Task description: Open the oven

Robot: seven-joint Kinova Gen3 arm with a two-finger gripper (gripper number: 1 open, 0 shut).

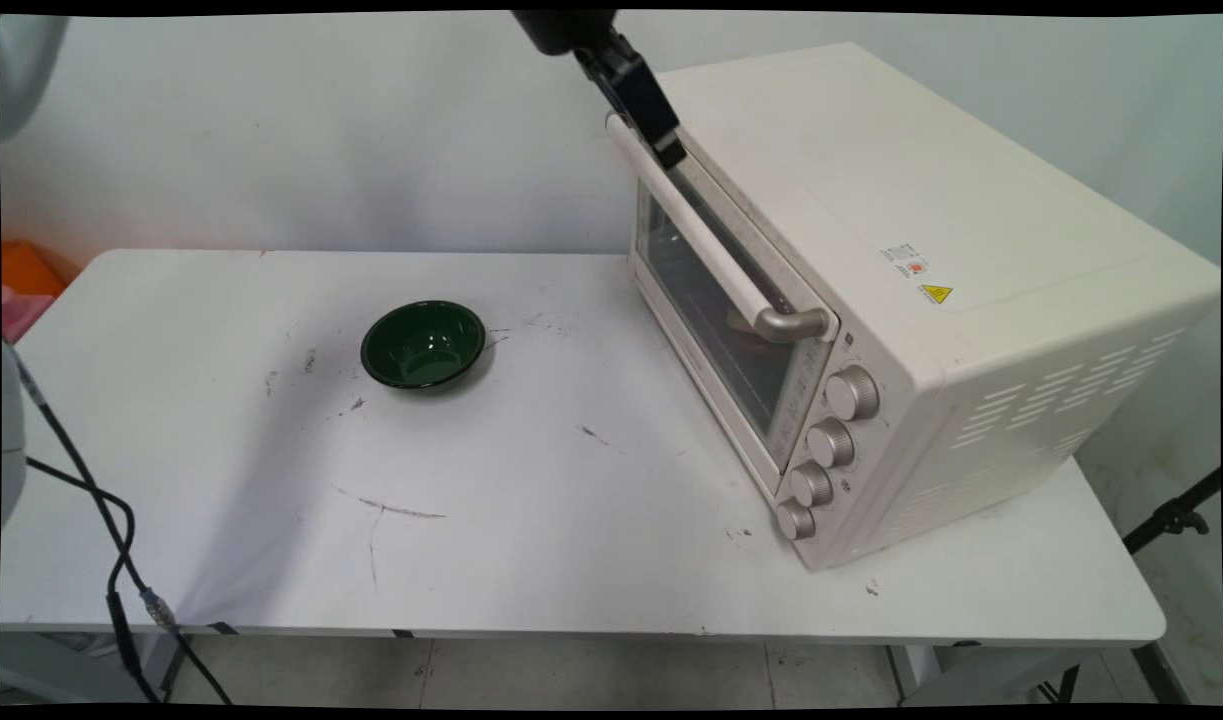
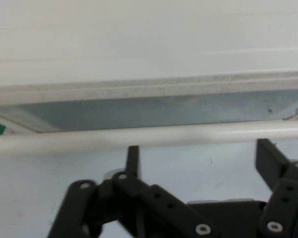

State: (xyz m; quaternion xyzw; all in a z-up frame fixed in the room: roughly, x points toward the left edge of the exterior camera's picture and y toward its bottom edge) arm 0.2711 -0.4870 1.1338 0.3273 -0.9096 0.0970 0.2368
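Note:
A cream toaster oven [image 1: 901, 250] stands on the right of the white table [image 1: 531, 520], its glass door [image 1: 716, 300] facing left. A long pale handle bar [image 1: 701, 235] runs along the door's top edge. My black gripper [image 1: 668, 148] comes down from the top edge and sits at the far end of that bar, at the door's upper edge. In the hand view the gripper [image 2: 201, 151] is open, and the handle bar [image 2: 149, 136] lies across just beyond its fingertips [image 2: 133, 154], with nothing held. The door stands upright against the oven front.
A dark green empty bowl [image 1: 423, 344] rests on the table left of the oven. Several round knobs [image 1: 831, 442] line the oven's front right side. Black cables [image 1: 111, 540] hang at the table's left front. An orange thing [image 1: 29, 268] lies beyond the far left edge.

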